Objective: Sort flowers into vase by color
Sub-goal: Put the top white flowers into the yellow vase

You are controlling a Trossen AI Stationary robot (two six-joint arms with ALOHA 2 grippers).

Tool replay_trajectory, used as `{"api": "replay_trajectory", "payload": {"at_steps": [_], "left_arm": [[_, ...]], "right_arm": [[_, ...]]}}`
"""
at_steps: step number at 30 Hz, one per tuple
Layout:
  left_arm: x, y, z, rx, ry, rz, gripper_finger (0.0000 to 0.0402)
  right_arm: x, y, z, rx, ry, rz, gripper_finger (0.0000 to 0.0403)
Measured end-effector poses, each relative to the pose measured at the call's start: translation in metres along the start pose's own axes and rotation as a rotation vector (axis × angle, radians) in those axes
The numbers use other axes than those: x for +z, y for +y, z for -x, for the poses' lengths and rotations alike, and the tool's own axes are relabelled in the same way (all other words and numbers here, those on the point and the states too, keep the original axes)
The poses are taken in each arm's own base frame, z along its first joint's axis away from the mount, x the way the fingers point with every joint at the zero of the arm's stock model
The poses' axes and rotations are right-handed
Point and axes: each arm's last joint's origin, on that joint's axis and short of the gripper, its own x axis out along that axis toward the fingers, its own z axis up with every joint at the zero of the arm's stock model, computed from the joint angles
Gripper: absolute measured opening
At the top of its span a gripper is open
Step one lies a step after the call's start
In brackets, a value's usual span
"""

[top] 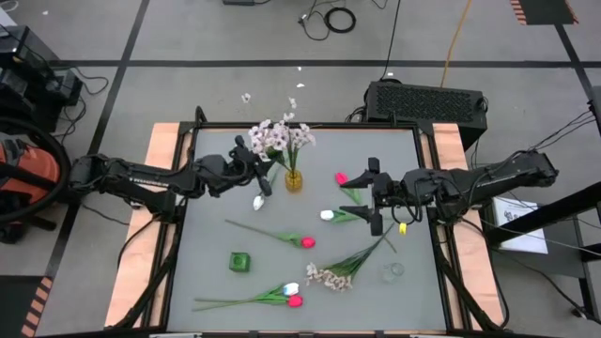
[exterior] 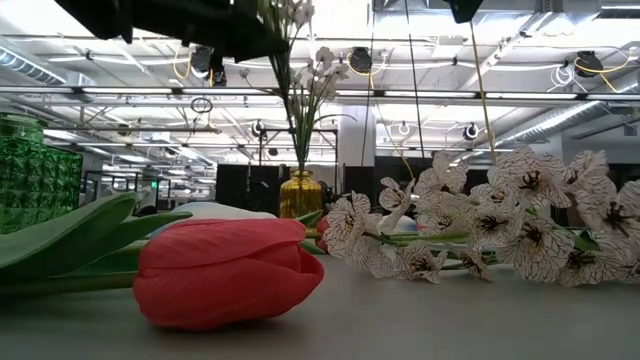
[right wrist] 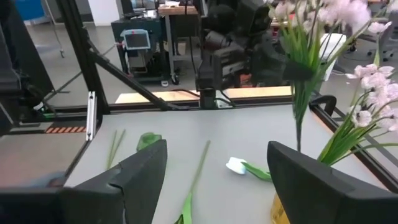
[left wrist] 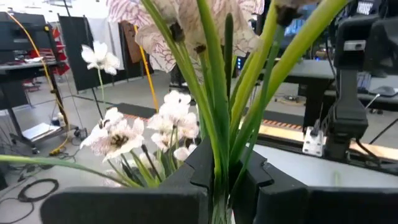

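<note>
My left gripper (top: 266,171) is shut on a spray of pale blossoms (top: 270,139) on green stems, held upright just left of the yellow vase (top: 294,178). The vase holds another pale spray (right wrist: 367,102). My right gripper (top: 379,199) hangs open to the right of the vase, its fingers (right wrist: 146,168) apart over the table. On the table lie a white tulip (top: 258,201), a pink tulip (top: 341,177), a white tulip (top: 327,215), a pink tulip (top: 307,241), a spray (top: 329,275) and a white and pink pair (top: 293,295). My left gripper pinches the spray's bundle of green stems (left wrist: 217,168) between its two fingers, which come level from the table's left and lie across the stems. The blossoms (left wrist: 186,25) stand above the fingers. The stem end (right wrist: 298,134) hangs below them, clear of the table.
A green glass vase (top: 240,261) stands near the front left, and a clear glass (top: 392,272) near the front right. Wooden rails (top: 160,188) run along the table's left and right sides. The low view looks past a pink tulip (exterior: 230,270) close to the camera.
</note>
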Motion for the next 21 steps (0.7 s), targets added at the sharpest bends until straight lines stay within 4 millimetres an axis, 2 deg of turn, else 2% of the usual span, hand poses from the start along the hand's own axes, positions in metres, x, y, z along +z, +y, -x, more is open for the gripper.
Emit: {"api": "replay_trajectory", "payload": {"at_steps": [21], "left_arm": [[-0.016, 0.006, -0.002, 0.024, 0.000, 0.049, 0.0033]], "right_arm": [[-0.001, -0.002, -0.002, -0.010, 0.005, -0.011, 0.0270]]}}
